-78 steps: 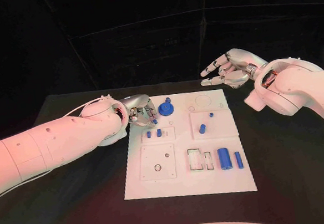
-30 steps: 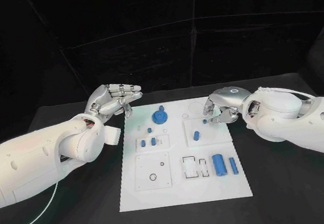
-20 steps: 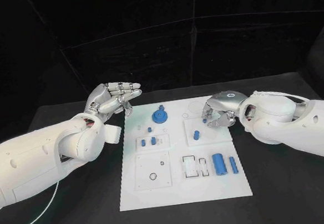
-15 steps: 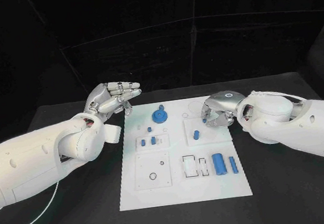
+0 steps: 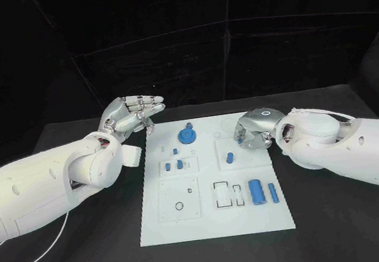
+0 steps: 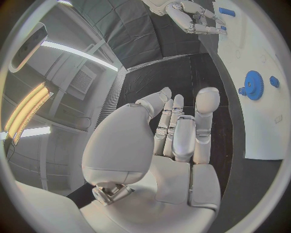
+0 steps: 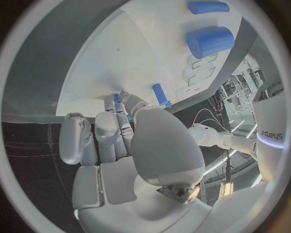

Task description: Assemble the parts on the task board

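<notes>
Two hands, one task board

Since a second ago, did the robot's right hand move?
Yes. The right hand has slid a little toward the middle of the task board, covering more of its right edge, and closer to the blue gear.

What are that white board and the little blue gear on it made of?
The task board looks like matte white plastic: flat, evenly coloured, with crisp cut-out recesses. The blue gear also seems plastic, perhaps printed: uniform saturated colour, dull surface, no metallic shine. Neither can be confirmed by sight alone.
</notes>
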Available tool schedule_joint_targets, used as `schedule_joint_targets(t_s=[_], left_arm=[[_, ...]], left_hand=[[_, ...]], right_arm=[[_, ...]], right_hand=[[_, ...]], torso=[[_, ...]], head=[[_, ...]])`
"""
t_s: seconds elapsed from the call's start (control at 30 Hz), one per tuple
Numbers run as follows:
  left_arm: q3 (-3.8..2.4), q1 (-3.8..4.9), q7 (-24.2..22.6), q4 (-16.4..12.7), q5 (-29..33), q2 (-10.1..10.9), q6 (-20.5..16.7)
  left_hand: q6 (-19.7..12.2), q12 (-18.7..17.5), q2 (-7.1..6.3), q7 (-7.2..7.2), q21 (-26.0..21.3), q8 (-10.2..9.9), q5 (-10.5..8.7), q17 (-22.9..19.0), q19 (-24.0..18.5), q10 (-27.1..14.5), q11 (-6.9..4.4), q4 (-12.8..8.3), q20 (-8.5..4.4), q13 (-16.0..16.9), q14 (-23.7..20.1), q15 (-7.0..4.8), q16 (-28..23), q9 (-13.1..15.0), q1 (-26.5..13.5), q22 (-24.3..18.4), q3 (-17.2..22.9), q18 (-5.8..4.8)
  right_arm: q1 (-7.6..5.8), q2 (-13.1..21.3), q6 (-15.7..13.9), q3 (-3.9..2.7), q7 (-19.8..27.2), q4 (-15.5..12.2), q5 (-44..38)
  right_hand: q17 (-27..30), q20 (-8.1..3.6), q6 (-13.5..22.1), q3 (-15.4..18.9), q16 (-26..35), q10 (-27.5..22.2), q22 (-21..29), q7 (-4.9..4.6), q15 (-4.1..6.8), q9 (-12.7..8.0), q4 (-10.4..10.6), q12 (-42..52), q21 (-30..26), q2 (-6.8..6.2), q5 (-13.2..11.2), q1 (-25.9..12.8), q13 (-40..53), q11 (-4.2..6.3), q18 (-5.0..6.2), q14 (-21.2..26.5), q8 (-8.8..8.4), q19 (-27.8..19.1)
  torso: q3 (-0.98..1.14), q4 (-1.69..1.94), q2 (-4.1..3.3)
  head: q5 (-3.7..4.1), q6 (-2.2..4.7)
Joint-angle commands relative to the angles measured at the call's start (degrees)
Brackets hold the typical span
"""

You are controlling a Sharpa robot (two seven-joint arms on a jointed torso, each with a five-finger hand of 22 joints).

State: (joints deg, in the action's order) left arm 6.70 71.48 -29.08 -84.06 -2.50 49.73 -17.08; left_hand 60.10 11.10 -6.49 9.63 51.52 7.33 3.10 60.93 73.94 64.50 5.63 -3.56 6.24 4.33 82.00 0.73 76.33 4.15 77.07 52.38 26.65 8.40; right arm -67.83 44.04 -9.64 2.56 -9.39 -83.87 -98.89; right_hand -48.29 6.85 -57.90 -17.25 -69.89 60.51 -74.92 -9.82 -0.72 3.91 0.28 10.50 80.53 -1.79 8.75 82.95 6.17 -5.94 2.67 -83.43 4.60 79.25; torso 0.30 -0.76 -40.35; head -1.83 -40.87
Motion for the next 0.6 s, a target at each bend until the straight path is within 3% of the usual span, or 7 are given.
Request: schedule_joint_targets(t_s=[0.03,0.37,0.6], left_arm=[[-0.03,0.07,-0.6,0.1,0.38,-0.06,0.94],[-0.03,0.07,-0.31,0.18,0.38,-0.13,1.27],[-0.03,0.07,-0.08,0.2,0.38,-0.15,1.52]], left_hand=[[0.31,0.33,0.56,0.09,-0.28,0.24,0.1,-0.05,-0.43,0.34,-0.12,-0.07,0.18,0.06,-0.31,-0.1,-0.25,-0.09,0.12,-0.12,0.12,0.5],[0.27,0.33,0.55,0.1,-0.38,0.22,0.1,-0.13,-0.47,0.32,-0.11,-0.09,0.18,0.06,-0.34,-0.11,-0.29,-0.1,0.13,-0.21,0.11,0.52],[0.2,0.32,0.52,0.13,-0.48,0.19,0.09,-0.19,-0.52,0.26,-0.09,-0.11,0.17,0.04,-0.37,-0.1,-0.32,-0.12,0.11,-0.29,0.08,0.53]], right_arm=[[0.08,-0.15,-0.34,0.11,0.52,0.09,0.19],[0.08,-0.33,1.2,0.11,0.1,0.36,0.83],[0.09,-0.93,2.09,0.11,-1.66,0.59,-0.28]], right_hand=[[-0.11,0.33,-0.55,-1.22,-0.24,0.53,-1.07,-0.1,-0.31,0.07,-0.19,-0.38,-0.16,-0.52,-0.34,-0.3,-0.55,-0.09,0.95,0.06,-0.37,0.03],[-1.47,-0.03,-3.42,-5.46,-1.04,3.77,-2.09,0.5,0.25,0.54,-1.74,0.48,0.56,-0.6,-0.71,-0.36,-1.45,0.63,0.74,-0.25,0.65,0.74],[-4.07,-0.49,-4.97,-7.39,-2.57,5.58,-3.83,0.93,0.66,0.7,-3.09,0.53,1.81,-0.52,-2.43,-0.3,-1.68,1.17,0.31,-0.88,1.07,2.01]], torso=[[0.0,0.01,0.0],[-0.01,-0.01,0.0],[-0.01,0.04,0.02]], head=[[0.01,-0.01],[0.09,-0.19],[0.17,-0.31]])
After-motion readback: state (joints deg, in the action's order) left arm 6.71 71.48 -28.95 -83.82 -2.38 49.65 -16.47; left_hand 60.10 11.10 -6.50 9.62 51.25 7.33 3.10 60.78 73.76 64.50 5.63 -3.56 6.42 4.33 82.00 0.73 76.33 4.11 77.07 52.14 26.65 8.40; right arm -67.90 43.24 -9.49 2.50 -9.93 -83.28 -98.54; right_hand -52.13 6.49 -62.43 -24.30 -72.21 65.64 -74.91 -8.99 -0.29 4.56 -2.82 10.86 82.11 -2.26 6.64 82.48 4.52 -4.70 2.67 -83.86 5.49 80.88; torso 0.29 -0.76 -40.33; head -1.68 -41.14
